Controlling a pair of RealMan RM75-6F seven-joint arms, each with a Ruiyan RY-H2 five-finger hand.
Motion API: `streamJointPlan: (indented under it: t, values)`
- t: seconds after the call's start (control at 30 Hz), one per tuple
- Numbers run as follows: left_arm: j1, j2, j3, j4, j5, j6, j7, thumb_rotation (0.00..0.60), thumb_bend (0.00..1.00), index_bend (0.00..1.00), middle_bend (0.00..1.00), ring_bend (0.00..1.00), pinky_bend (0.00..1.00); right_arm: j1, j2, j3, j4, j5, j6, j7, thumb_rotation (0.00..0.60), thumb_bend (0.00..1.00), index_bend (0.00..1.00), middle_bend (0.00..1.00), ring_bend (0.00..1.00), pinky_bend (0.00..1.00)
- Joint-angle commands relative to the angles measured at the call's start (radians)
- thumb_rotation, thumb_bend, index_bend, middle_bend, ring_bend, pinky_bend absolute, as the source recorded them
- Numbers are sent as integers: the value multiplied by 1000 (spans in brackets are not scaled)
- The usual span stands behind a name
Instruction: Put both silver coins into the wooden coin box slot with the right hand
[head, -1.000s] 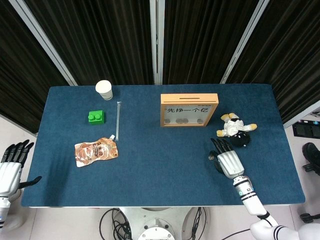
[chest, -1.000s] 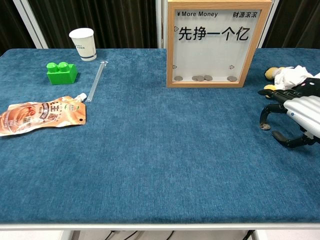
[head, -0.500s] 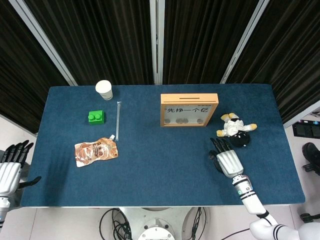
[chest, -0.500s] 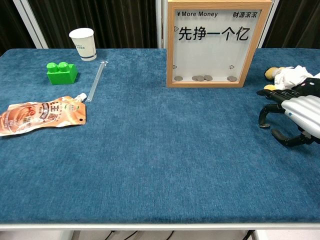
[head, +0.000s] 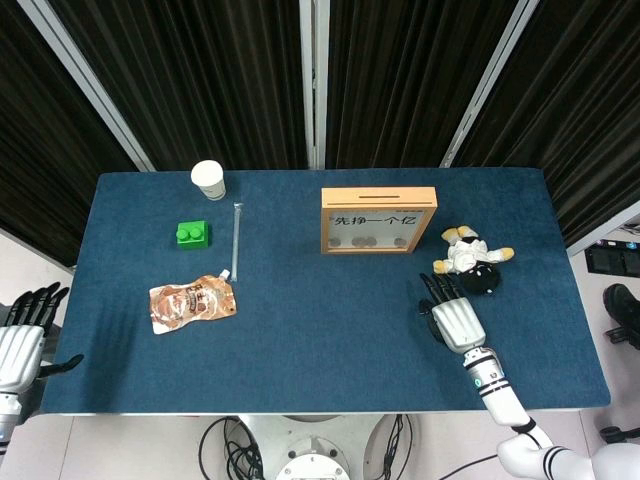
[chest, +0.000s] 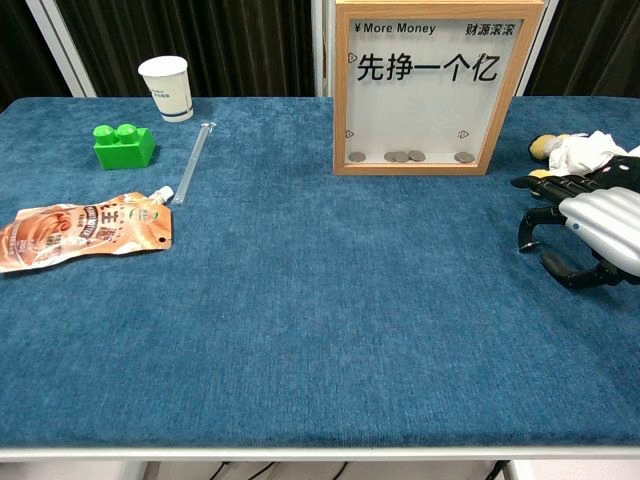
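1. Wooden coin box (head: 379, 220), head view: stands upright toward the far middle of the blue bench (head: 300, 340), its slot a dark line along the top edge; coins lie behind its clear front.
2. Head view, right of the box: a plush toy (head: 470, 260) lies near the box's lower right corner. The right hand (head: 452, 318) is just in front of the toy, back upward, its fingers (head: 438, 290) pointing toward the box. A silver coin is at this hand's fingertips.
3. Head view, left of the box: a clear tube (head: 236, 240) lies lengthwise between the box and a green block (head: 192, 234); a paper cup (head: 209, 179) stands beyond the block; a brown pouch (head: 192, 303) lies flat nearer the front edge. The left hand (head: 22, 335) hangs off the bench's left edge, well apart from the box, fingers spread and holding nothing.
4. Chest view: the box (chest: 430, 88) shows printed characters on its front and several coins (chest: 408, 156) resting along the bottom inside.
5. Chest view, right of the box: the right hand (chest: 590, 228) hovers low over the bench, fingers (chest: 532, 222) curved downward with the thumb set apart below them. The fingertips pinch a coin. The plush toy (chest: 580, 150) lies just behind the hand.
6. Chest view, left of the box: tube (chest: 193, 160), green block (chest: 124, 145), cup (chest: 167, 88) and pouch (chest: 85, 230) rest on the bench.
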Motion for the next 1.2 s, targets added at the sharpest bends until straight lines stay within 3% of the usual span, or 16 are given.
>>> streamJointPlan:
  t: [0.03, 0.57, 1.2]
  values:
    - [-2, -2, 1, 3, 2, -2, -3, 600, 23, 48, 8, 0, 0, 2, -5, 1, 11, -5, 7, -4, 600, 355, 510, 36, 0, 0]
    - [-4, -3, 2, 13, 5, -2, -23, 600, 23, 48, 8, 0, 0, 10, -34, 1, 80, -28, 43, -13, 600, 353, 537, 31, 0, 0]
    - [-4, 1, 5, 3, 16, 10, -32, 600, 22, 48, 8, 0, 0, 5, -19, -7, 64, -42, 66, 1, 600, 352, 478, 29, 0, 0]
